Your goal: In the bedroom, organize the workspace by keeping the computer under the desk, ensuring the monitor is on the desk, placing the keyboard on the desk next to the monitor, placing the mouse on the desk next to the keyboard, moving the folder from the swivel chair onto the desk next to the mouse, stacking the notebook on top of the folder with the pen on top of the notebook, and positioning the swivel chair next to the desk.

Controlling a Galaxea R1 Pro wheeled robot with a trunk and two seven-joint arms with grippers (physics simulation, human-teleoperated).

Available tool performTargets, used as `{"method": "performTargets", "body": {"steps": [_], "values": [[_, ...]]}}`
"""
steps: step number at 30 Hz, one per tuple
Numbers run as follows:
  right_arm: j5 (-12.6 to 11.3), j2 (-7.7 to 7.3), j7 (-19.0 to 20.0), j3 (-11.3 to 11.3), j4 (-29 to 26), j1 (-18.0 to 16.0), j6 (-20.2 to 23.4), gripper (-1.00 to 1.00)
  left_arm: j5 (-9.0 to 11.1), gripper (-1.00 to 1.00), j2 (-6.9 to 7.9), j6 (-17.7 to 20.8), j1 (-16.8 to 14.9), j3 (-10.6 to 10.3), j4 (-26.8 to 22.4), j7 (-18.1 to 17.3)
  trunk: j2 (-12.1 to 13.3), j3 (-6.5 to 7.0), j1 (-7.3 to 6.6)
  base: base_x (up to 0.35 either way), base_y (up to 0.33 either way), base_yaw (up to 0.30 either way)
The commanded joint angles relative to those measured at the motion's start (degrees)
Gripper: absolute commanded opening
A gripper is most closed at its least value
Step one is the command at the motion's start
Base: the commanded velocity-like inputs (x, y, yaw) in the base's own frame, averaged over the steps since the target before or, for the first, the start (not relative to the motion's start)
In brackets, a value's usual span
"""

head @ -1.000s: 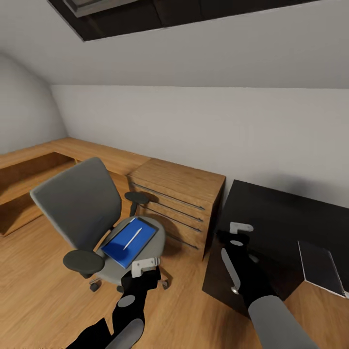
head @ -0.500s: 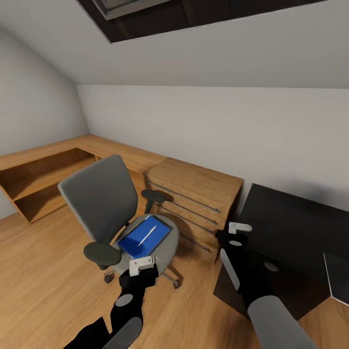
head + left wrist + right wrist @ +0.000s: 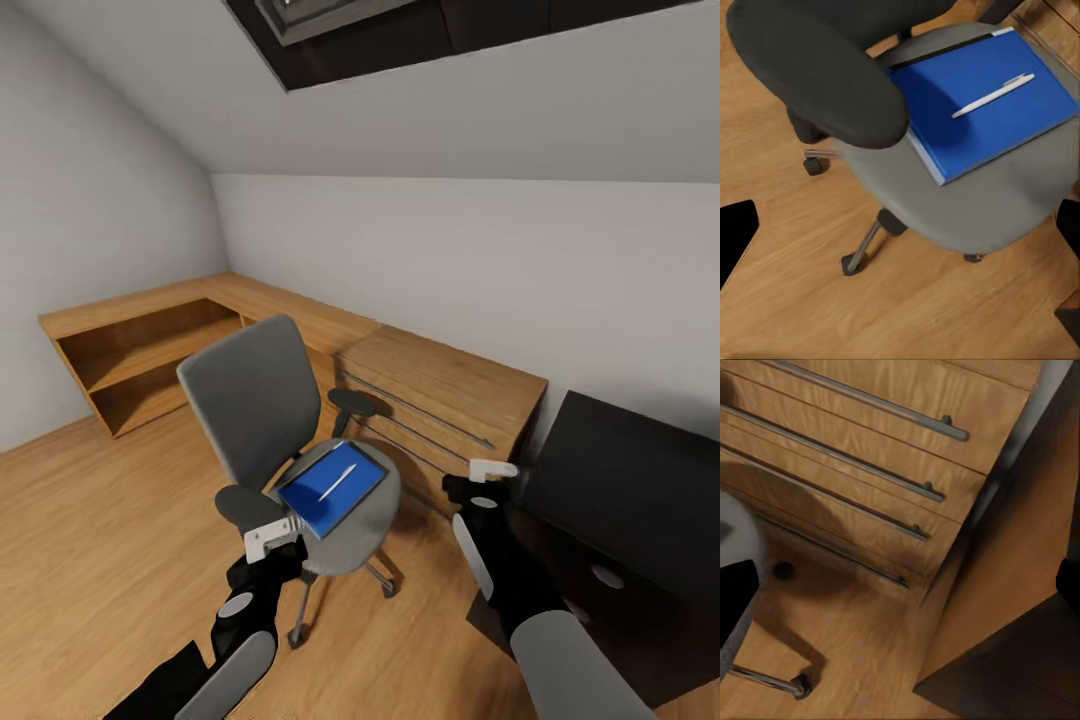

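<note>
On the swivel chair (image 3: pixel 300 450) seat before you: folder (image 3: pixel 333 487) bearing pen (image 3: pixel 337 482); left gripper (image 3: pixel 270 538) and right gripper (image 3: pixel 493 468) both spread wide, empty.

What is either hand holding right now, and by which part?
Nothing. The left hand hovers open near the chair, where the folder and pen lie untouched; the right hand is empty too.

The swivel chair (image 3: pixel 262 408) is showing matt grey cloth, with matt black armrests and chrome legs. The folder (image 3: pixel 982 105) is looking smooth blue. Floor (image 3: pixel 90 520) and drawer unit (image 3: pixel 440 395) are showing grained wood.
</note>
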Motion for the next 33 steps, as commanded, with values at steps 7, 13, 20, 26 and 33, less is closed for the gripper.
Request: {"method": "performTargets", "body": {"steps": [7, 13, 20, 26, 33], "values": [[-0.5, -0.04, -0.5, 0.2, -0.1, 0.0, 0.2, 1.0, 0.4, 1.0, 0.17, 0.4, -0.1, 1.0, -0.1, 0.4, 0.0, -0.06, 0.0, 0.0, 0.0, 0.248], [-0.5, -0.04, -0.5, 0.2, -0.1, 0.0, 0.2, 1.0, 0.3, 1.0, 0.18, 0.4, -0.1, 1.0, -0.1, 0.4, 0.0, -0.06, 0.0, 0.0, 0.0, 0.249], [-0.5, -0.04, -0.5, 0.2, -0.1, 0.0, 0.2, 1.0, 0.3, 1.0, 0.18, 0.4, -0.1, 1.0, -0.2, 0.4, 0.0, -0.06, 0.0, 0.0, 0.0, 0.249], [-0.5, -0.04, -0.4, 0.2, 0.0, 0.0, 0.3, 1.0, 0.3, 1.0, 0.24, 0.4, -0.1, 1.1, -0.2, 0.4, 0.0, -0.06, 0.0, 0.0, 0.0, 0.249], [-0.5, -0.04, -0.4, 1.9, 1.0, 0.2, 0.2, 1.0, 0.3, 1.0, 0.96, -1.1, -0.1, 1.1, -0.3, 0.4, 0.0, -0.17, 0.0, 0.0, 0.0, 0.249]]}}
